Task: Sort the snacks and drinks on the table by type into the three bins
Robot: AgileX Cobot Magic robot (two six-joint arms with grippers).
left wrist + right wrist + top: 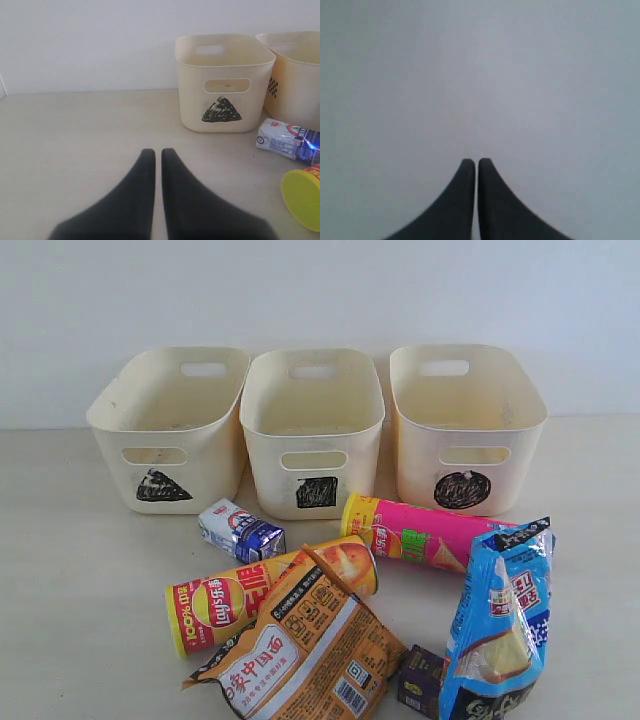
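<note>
Partly hidden purple carton point(418, 680) behind blue bag point(500, 625); left tool point(158, 152), right tool point(476, 162) pinched together.

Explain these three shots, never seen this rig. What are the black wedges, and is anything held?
A two-armed robot. The wide picture comes from a camera off the arms, the other two from wrist cameras, so the black wedges are the grippers themselves: left gripper and right gripper, both shut, holding nothing. On the table stand the triangle bin, square bin and circle bin. Before them are a yellow chip tube, pink chip tube, orange-brown bag, blue bag, white-blue carton and dark purple carton.
</note>
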